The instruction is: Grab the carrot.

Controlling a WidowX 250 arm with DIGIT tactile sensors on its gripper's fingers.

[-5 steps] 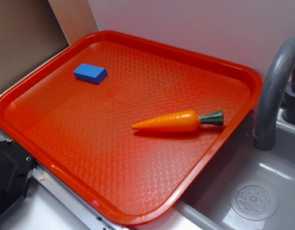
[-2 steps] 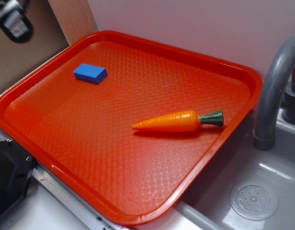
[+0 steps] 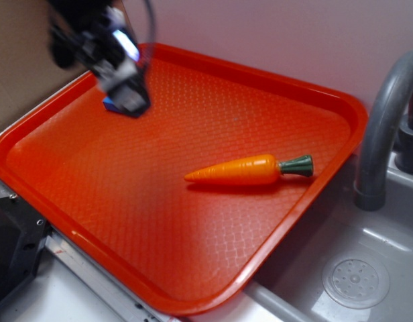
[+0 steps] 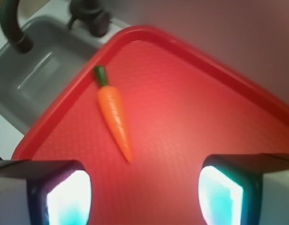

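Carrot (image 3: 247, 170): we are seeing it lying flat on the red tray (image 3: 193, 282), near the sink-side rim.
Gripper (image 4: 144, 192): we are hovering well apart, fingers spread, empty.
Handling: we are judging it light, rigid, slippery; grasp across the thick middle.

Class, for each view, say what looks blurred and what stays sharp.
Exterior view: the gripper is smeared with motion blur, while the carrot and tray are crisp. Wrist view: the whole image is soft, the fingers glowing bright and out of focus at the bottom edge.
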